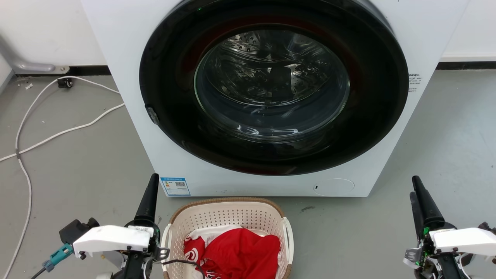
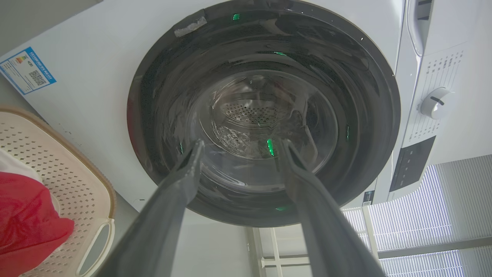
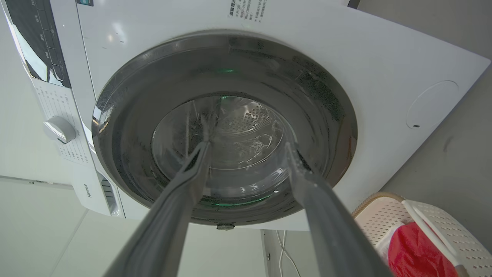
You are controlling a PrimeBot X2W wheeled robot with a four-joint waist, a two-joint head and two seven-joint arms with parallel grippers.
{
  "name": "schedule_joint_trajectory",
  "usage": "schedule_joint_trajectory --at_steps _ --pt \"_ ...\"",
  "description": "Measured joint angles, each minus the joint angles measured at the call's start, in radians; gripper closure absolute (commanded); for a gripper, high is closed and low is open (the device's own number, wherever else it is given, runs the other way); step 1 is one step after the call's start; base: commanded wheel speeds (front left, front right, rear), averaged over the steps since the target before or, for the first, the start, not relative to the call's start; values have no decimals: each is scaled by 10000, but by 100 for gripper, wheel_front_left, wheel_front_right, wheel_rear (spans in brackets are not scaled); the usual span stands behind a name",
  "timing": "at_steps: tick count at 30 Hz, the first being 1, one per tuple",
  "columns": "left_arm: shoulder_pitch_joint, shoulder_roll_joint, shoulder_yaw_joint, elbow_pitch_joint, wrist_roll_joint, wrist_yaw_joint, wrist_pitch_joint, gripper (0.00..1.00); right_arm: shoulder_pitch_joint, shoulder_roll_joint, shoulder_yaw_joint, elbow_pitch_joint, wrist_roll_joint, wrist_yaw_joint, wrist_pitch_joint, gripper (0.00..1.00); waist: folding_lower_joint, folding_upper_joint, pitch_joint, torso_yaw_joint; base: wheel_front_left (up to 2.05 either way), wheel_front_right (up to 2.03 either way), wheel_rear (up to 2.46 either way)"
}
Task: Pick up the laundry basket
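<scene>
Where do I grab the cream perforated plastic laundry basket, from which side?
Take the cream plastic basket by its white loop handles: left hand onto the left handle, right hand onto the right handle, each from outside. They jut from the side walls, and red cloth fills the middle.

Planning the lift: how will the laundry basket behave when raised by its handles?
Probably stiff: the laundry basket is moulded perforated plastic. Likely light, holding just some red clothing. It may tilt if lifted by one white handle.
</scene>
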Motion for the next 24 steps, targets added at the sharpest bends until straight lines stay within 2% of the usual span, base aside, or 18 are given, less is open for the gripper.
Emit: schedule_joint_trajectory --at_steps 13,24 --pt "-143 4 -347 -330 2295 8 -508 0 -10 63 -79 -424 -3078 2 -499 0 0 0 9 6 0 0 0" --pt "-230 8 -805 -481 4370 362 -872 0 8 79 88 -732 -5542 2 -882 0 0 0 -13 17 0 0 0"
